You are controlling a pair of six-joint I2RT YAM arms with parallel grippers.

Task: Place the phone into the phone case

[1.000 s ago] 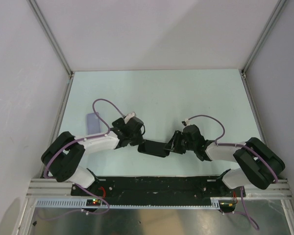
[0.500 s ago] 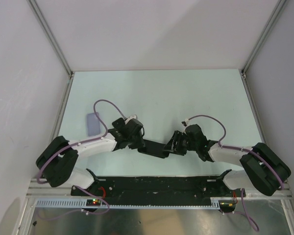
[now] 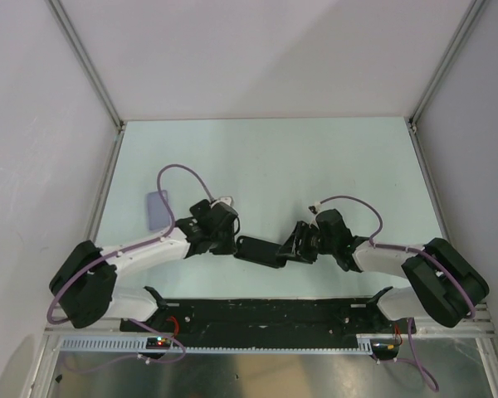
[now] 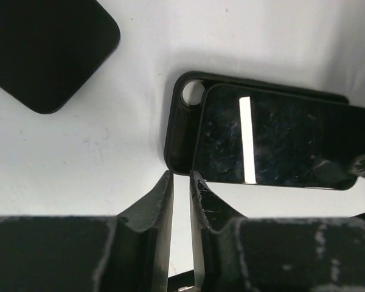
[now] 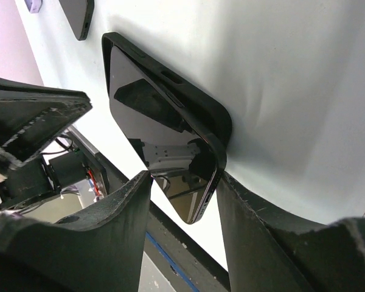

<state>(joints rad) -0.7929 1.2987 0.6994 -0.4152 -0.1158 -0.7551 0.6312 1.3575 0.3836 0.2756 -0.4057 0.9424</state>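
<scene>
Two arms meet at the case (image 4: 177,131), which lies flat on the table (image 3: 274,157). On top of the case sits the phone (image 4: 280,143), screen up, skewed and not seated: the case rim and camera hole (image 4: 193,92) show past one end of it. In the right wrist view its other end juts out beyond the case corner. At the camera-hole end of the case is the left gripper (image 4: 181,179), fingers a narrow slit apart with nothing between them, tips right at the case edge, contact unclear. At the opposite end of the case is the right gripper (image 5: 184,177), fingers (image 5: 118,213) spread, with the jutting end of the phone between them and close against both. Clamped or merely flanking, cannot tell. A dark flat slab (image 4: 45,48) with rounded corners lies apart from the case, past its camera-hole end in the left wrist view. A small lavender piece (image 3: 155,209) lies well left of the case, beyond the left arm.
</scene>
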